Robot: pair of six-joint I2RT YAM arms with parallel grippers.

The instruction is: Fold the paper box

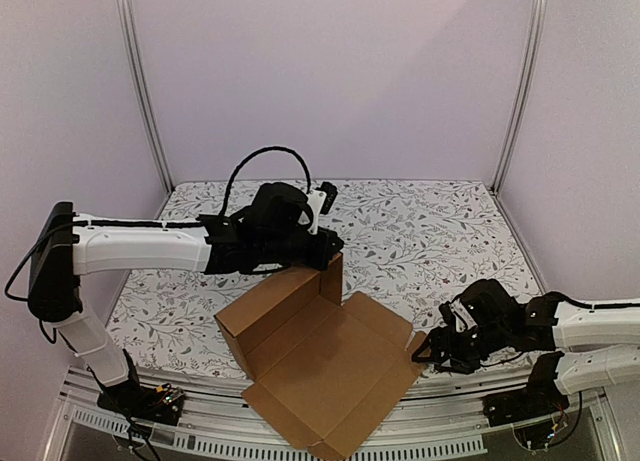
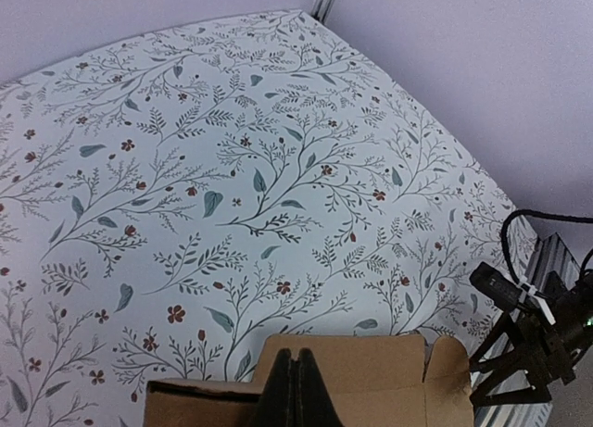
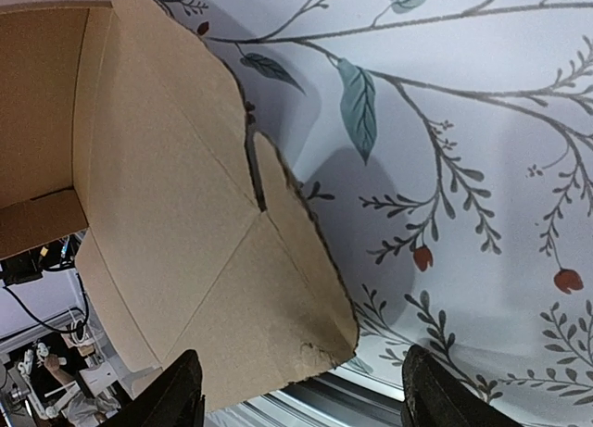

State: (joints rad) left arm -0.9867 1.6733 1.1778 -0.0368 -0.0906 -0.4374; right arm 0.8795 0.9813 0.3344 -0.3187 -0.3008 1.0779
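From above, the box (image 1: 330, 366) lies opened out in the near middle of the table (image 1: 440, 231). Its nearest panel hangs over the table's front edge, its left side is folded up into a low wall, and one flap (image 1: 332, 276) stands upright at the far corner. The left gripper (image 1: 328, 249) reaches in from the left and sits at the top of that upright flap. The right gripper (image 1: 422, 353) is low on the right, just beside the box's right-hand corner. In the left wrist view, the left gripper (image 2: 295, 357) is clenched. Its fingers (image 2: 283, 399) are pressed flat together with no gap, and nothing shows between them. They rise in front of a brown edge of the box (image 2: 371, 371), which has a small notch on its right. It cannot be told whether they touch the cardboard. Beyond it spreads the floral table (image 2: 232, 168). In the right wrist view, the right gripper (image 3: 306, 395) is released, with its two fingers (image 3: 185, 395) set wide apart at the bottom of the frame. A rounded flap corner of the box (image 3: 185, 214) lies between them on the table (image 3: 463, 168) and touches neither finger. A short slit cuts into that flap, and the box's raised wall shows at the upper left.
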